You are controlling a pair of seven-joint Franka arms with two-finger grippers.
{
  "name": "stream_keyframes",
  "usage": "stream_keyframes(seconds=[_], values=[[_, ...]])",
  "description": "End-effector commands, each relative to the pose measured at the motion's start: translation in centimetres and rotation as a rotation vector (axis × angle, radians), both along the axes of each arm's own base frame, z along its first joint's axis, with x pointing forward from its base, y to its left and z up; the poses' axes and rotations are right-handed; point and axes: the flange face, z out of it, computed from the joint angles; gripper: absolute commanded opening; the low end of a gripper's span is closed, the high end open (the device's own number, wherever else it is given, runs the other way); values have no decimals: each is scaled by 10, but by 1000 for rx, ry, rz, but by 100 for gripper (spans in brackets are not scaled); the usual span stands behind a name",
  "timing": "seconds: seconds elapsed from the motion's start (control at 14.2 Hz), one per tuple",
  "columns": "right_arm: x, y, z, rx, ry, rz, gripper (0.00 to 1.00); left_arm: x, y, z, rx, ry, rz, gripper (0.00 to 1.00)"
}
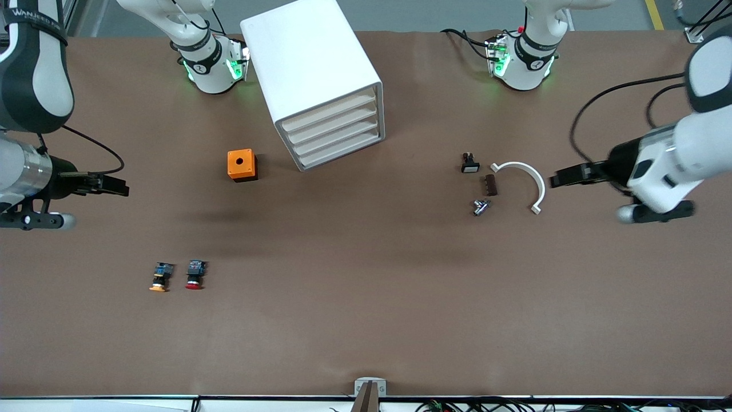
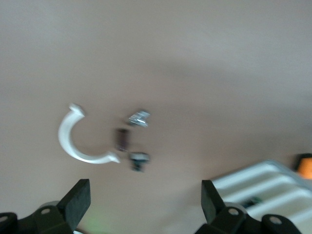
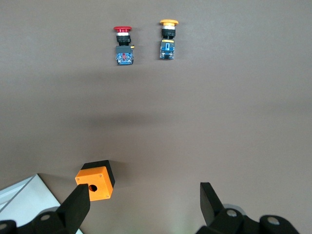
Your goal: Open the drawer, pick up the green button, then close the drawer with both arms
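nothing of the task is seen to be done yet. at the right arm's end of the table, the right gripper [image 1: 117, 187] is held with fingers spread and empty, over bare table; the yellow-capped button [image 1: 160, 277] and red-capped button [image 1: 195, 274] lie nearer the front camera. the white cabinet [image 1: 311, 74] is seen with all four cream-fronted drawers [image 1: 334, 134] shut. the green button cannot be seen, presumably inside. the left gripper [image 1: 563, 175] is likewise spread, empty, beside a white clamp [image 1: 529, 180]. opening, taking and closing remain.

Red button [image 3: 123, 45] beside yellow button [image 3: 167, 40]; orange box [image 3: 96, 180] near end effector [image 3: 144, 209].
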Motion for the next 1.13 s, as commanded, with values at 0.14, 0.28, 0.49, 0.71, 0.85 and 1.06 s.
stream_keyframes(seconds=[0.14,0.28,0.49,0.71,0.85,1.06], values=[[-5,60,13,35,17,-205,100,12,-71,-59,-69,197,131,100],[-11,93,12,10,20,-306,100,11,-103,-84,-37,239,173,100],[-26,146,34,18,8,-413,100,3,-157,-130,42,334,264,100],[-41,209,43,18,8,-568,100,4,-200,-174,113,381,415,100],[-44,237,43,27,-13,-616,100,7,-218,-203,142,434,517,100],[-53,280,34,25,-21,-637,100,4,-236,-232,132,532,569,100]])
